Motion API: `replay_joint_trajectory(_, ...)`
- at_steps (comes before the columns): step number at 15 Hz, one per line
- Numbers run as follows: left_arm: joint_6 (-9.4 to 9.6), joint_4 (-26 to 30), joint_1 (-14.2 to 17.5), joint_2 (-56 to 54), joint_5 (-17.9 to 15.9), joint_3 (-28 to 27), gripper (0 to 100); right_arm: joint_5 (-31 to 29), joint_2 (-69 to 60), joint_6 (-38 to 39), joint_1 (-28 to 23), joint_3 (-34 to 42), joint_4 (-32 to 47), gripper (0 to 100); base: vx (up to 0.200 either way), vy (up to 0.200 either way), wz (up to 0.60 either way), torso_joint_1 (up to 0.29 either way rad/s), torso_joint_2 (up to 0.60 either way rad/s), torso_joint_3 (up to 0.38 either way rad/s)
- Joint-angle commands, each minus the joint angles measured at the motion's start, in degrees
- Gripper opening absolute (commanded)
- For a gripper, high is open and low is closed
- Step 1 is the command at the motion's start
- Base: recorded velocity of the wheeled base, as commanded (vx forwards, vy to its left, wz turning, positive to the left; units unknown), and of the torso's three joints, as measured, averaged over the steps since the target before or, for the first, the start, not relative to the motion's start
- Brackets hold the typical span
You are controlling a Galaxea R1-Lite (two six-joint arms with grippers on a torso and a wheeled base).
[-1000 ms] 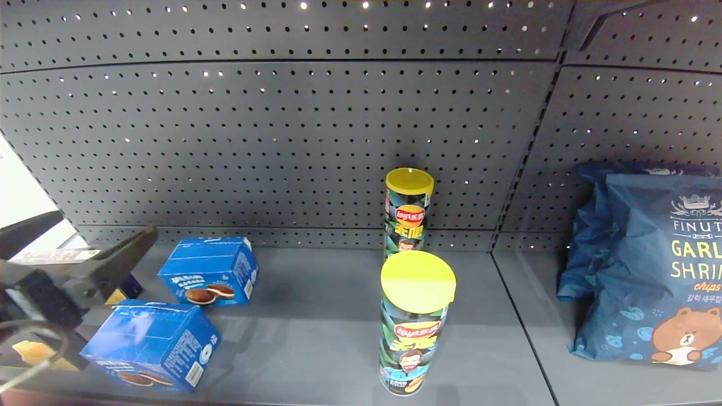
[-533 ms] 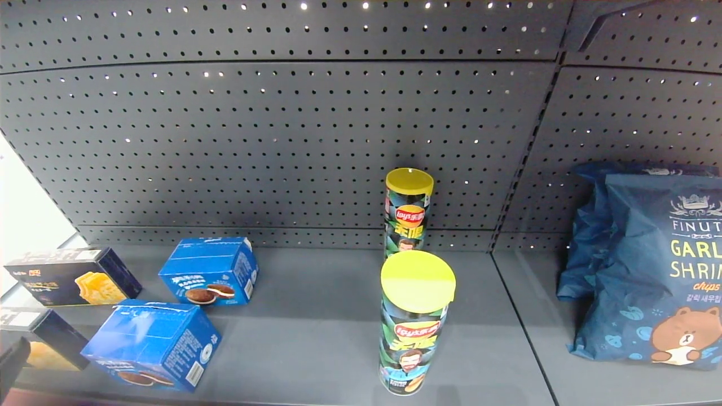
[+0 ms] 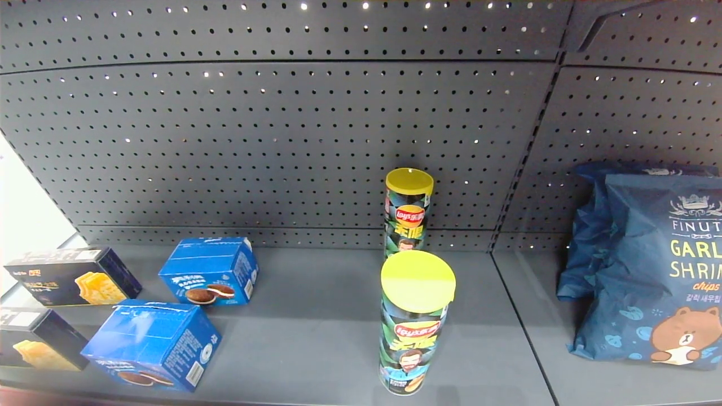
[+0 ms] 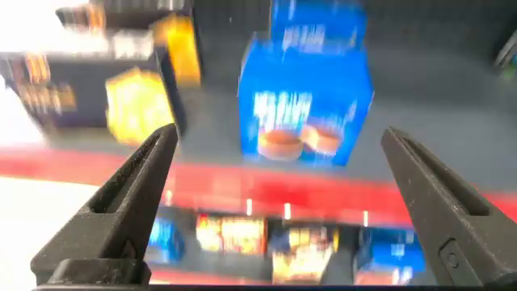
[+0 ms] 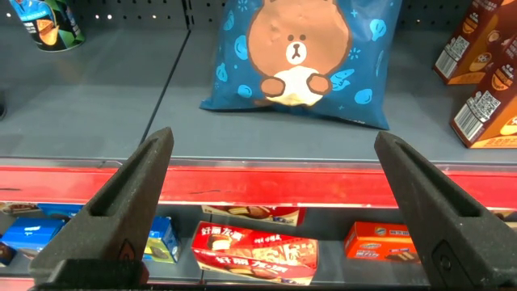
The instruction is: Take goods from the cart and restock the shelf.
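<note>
The shelf (image 3: 316,332) is a flat deck of smooth, matte grey metal, and its back panel (image 3: 254,141) is grey sheet steel punched with even rows of small round holes. At its right end two soft, crinkled dark-blue bags (image 3: 648,270) lean one behind the other, the front one printed with a brown bear. Near the middle stand two upright cylindrical tubes, the front tube (image 3: 416,321) directly before the rear tube (image 3: 408,211), both glossy with flat yellow plastic lids. To the left lie two rectangular blue cartons (image 3: 153,345) of shiny cardboard, apart from each other, and at the far left edge two dark cartons (image 3: 73,276) picturing yellow crackers.

The left hand (image 4: 279,137) is spread wide and holds nothing; it hangs in front of the shelf's red strip (image 4: 266,198), facing a blue carton. The right hand (image 5: 273,137) is likewise spread wide and empty, in front of the bear bag, touching nothing.
</note>
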Motion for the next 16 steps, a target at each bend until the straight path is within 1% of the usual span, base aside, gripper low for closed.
replay_joint_trajectory(1,-0.66,1.48,3.74,-4.64,-3.0,0.4,100,-0.02,0.07,-0.02,0.02,0.0,-0.01,100,0.0,0.0,0.0,0.0,0.0,0.0)
replay_joint_trajectory(2,-0.57,1.65,4.53,-5.52,-4.32,0.31,100,-0.02,0.07,-0.02,0.02,0.0,-0.01,100,0.0,0.0,0.0,0.0,0.0,0.0)
replay_joint_trajectory(4,-0.3,1.74,4.27,-5.61,-4.4,0.31,100,-0.02,0.07,-0.11,0.02,0.0,-0.01,100,0.0,0.0,0.0,0.0,0.0,0.0)
replay_joint_trajectory(5,-0.3,1.74,3.13,-5.7,-4.4,0.31,100,-0.02,0.07,-0.02,0.02,0.0,-0.01,100,0.0,0.0,0.0,0.0,0.0,0.0)
replay_joint_trajectory(7,-0.57,1.83,2.95,-5.7,-4.23,0.31,100,-0.02,0.07,-0.02,0.02,0.0,-0.01,100,0.0,0.0,0.0,0.0,0.0,0.0)
replay_joint_trajectory(9,-0.13,1.74,2.95,-5.7,-4.76,0.31,100,-0.02,0.07,-0.02,0.02,0.0,-0.01,100,0.0,0.0,0.0,0.0,0.0,0.0)
replay_joint_trajectory(10,2.68,1.83,2.95,-5.78,-5.99,0.4,100,-0.02,0.07,-0.02,0.02,0.0,-0.01,100,0.0,0.0,0.0,0.0,0.0,0.0)
replay_joint_trajectory(11,7.43,5.52,3.13,-7.45,-7.13,0.14,100,-0.02,0.07,-0.02,0.02,0.0,-0.01,100,0.0,0.0,0.0,0.0,0.0,0.0)
replay_joint_trajectory(12,7.17,5.79,3.04,-7.72,-7.39,-0.13,100,-0.02,0.07,-0.11,0.02,0.0,-0.01,100,0.0,0.0,0.0,0.0,0.0,0.0)
replay_joint_trajectory(14,4.44,5.61,3.13,-7.72,-8.01,-0.13,100,-0.02,0.07,-0.02,0.02,0.0,-0.01,100,0.0,0.0,0.0,0.0,0.0,0.0)
replay_joint_trajectory(16,4.35,5.52,3.13,-7.72,-7.74,-0.04,100,-0.02,0.07,-0.02,0.02,0.0,-0.01,100,0.0,0.0,0.0,0.0,0.0,0.0)
